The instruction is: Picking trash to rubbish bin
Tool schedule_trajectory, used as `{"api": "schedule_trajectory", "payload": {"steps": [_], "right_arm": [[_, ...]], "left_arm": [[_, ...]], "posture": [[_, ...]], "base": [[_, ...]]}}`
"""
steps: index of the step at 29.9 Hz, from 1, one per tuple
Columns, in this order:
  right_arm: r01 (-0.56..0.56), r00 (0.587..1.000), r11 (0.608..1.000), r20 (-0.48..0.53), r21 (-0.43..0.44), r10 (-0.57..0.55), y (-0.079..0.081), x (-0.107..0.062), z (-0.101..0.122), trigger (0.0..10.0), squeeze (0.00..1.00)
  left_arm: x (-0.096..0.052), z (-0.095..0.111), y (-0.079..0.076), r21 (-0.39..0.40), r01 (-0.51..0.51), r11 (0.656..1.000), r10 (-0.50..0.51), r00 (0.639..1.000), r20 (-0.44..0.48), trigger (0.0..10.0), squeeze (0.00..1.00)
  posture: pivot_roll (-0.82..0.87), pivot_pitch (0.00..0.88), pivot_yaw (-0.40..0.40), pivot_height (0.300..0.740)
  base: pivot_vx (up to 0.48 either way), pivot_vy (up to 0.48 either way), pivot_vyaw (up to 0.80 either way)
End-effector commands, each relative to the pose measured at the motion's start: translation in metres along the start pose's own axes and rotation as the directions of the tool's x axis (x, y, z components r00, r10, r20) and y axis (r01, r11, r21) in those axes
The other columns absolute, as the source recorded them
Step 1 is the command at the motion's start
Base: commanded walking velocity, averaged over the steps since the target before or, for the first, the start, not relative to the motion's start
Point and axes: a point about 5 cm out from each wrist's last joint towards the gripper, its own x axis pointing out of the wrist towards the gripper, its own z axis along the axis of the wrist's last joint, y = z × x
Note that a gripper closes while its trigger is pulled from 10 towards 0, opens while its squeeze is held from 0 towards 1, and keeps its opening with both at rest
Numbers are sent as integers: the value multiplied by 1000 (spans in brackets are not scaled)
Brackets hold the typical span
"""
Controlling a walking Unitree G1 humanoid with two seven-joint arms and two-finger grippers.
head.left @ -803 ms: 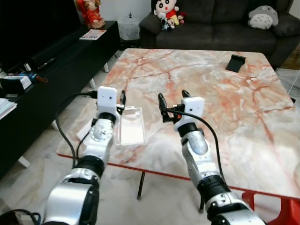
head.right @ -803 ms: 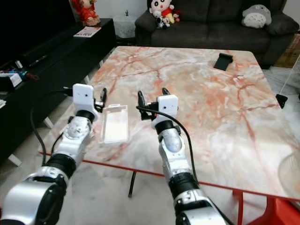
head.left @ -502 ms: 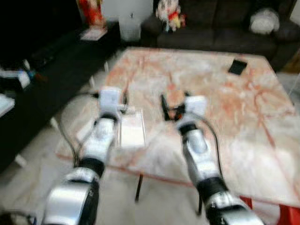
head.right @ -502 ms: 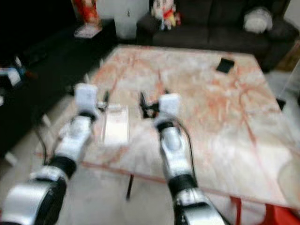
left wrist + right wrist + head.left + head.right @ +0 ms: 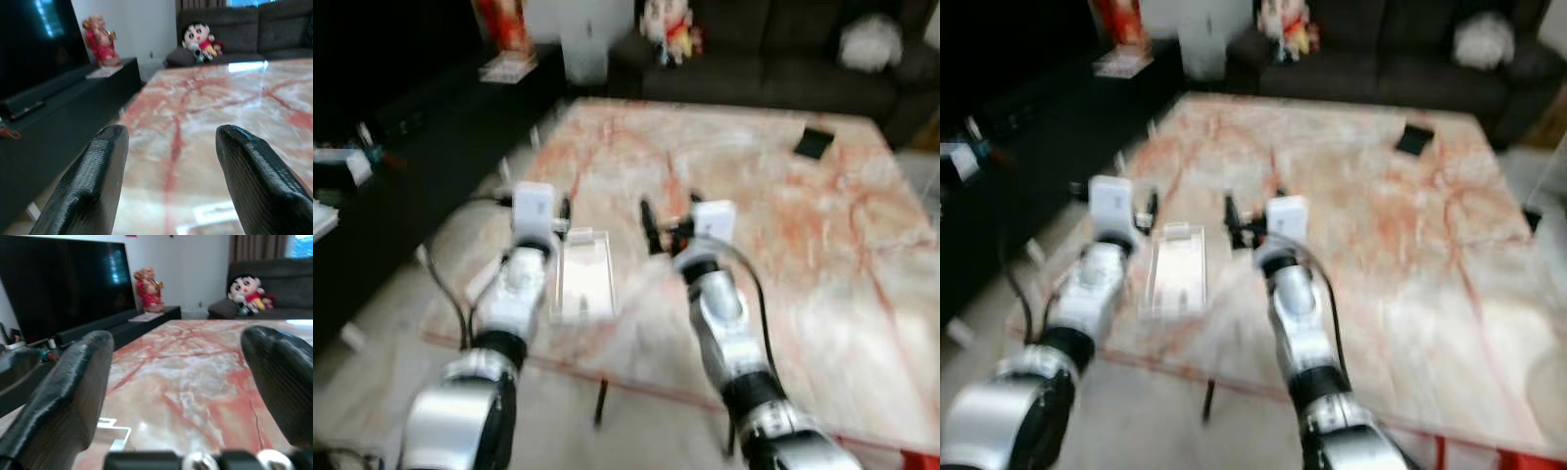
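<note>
While both hover over the marble table (image 5: 783, 225), left pincer (image 5: 168, 161) spread empty, right pincer (image 5: 181, 396) spread empty.

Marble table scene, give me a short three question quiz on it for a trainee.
1. True or false: the clear rectangular plastic container lies between the left gripper and the right gripper.
2. Which gripper has open fingers: A left, B right, C both?
3. Fill in: the small black object lies at the pink-veined marble table's far ____ corner.

Key: 1 true. 2 C. 3 right.
</note>
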Motion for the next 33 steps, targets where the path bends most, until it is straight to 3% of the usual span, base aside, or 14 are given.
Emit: {"api": "schedule_trajectory", "payload": {"steps": [1,5,14,32,33], "right_arm": [[13,1000,1000,-3,3,-13,-4,1,1,10000,0],[10,1000,1000,-5,2,-10,-4,0,1,10000,0],[0,1000,1000,-12,-1,0,-4,-1,0,10000,0],[-19,999,1000,-26,-2,19,-1,-4,-4,10000,0],[-22,999,1000,-26,-2,22,0,-4,-4,10000,0]], "left_arm": [[-2,-11,-10,-33,37,999,-39,996,-83,10000,0],[-4,-21,-12,-80,42,996,-54,987,-153,10000,0],[-5,-34,-1,-10,-34,999,29,952,-304,10000,0],[0,-31,0,-22,-12,1000,4,934,-356,10000,0],[-4,-38,-4,-42,-2,999,-15,912,-409,10000,0]], "posture": [[-64,17,30,740],[-69,16,32,740],[-76,8,33,740],[-85,0,30,740],[-90,0,30,740]], "base": [[0,0,0],[0,0,0],[0,0,0],[0,0,0],[0,0,0]]}}
